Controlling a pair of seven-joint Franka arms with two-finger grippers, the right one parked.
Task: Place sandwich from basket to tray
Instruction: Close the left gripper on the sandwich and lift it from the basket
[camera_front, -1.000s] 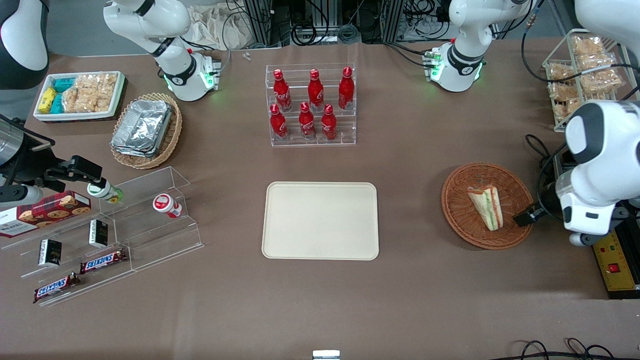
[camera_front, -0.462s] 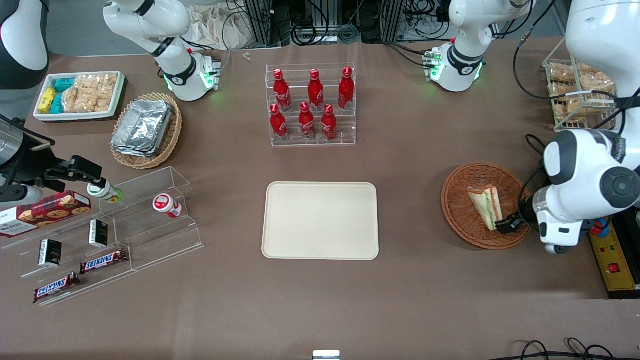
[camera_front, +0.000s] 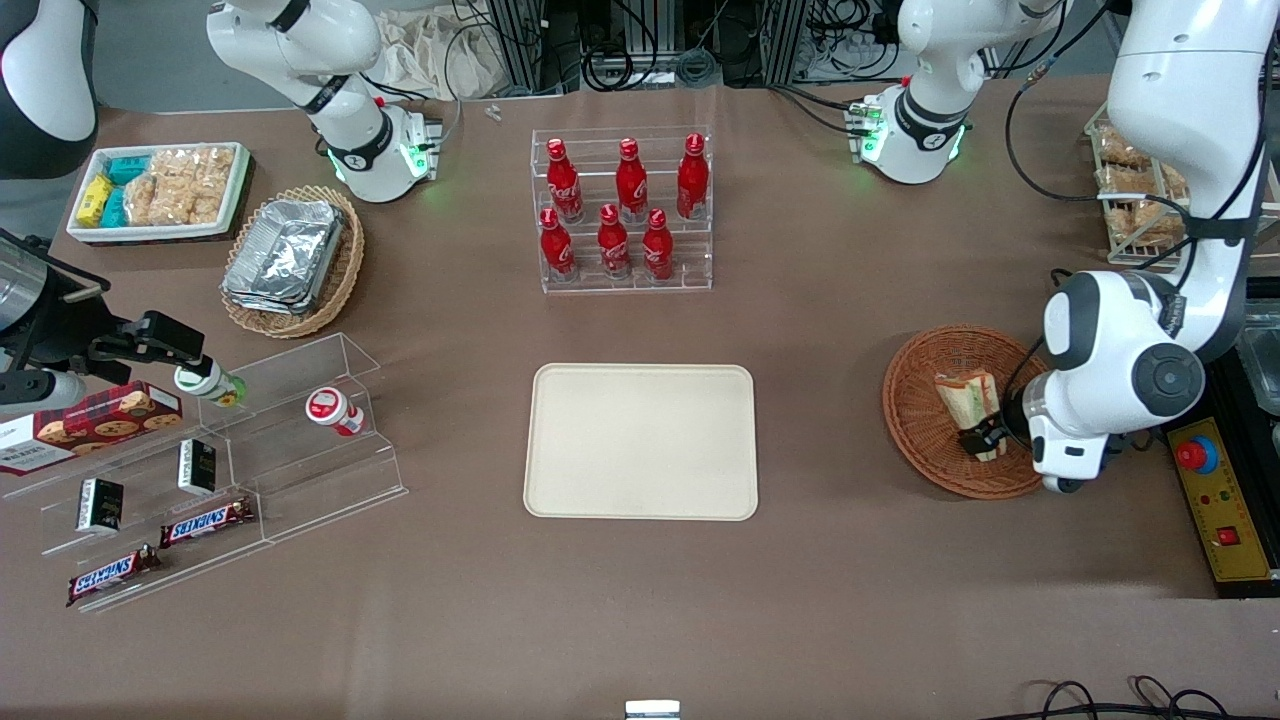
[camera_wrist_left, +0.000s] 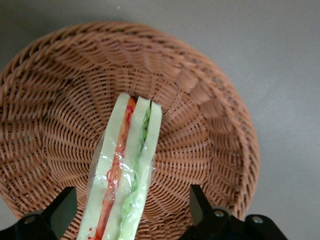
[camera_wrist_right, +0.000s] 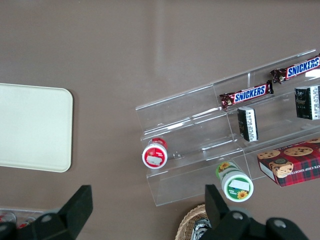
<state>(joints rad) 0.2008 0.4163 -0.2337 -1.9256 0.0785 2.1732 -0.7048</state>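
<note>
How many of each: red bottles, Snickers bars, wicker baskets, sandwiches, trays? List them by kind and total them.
Red bottles: 6
Snickers bars: 2
Wicker baskets: 2
Sandwich: 1
Tray: 1
Total: 12
Gripper is coming down above the sandwich, jaws open.

One sandwich (camera_front: 967, 397) lies in one round reddish-brown basket (camera_front: 918, 432); the tool (camera_front: 984, 436) is over that basket, its fingers spread above the sandwich. There is one cream tray (camera_front: 640, 441), six red bottles (camera_front: 617, 207) in the clear rack, two Snickers bars (camera_front: 205, 520), one tan oval basket (camera_front: 338, 282) and one white bin (camera_front: 157, 232).
</note>
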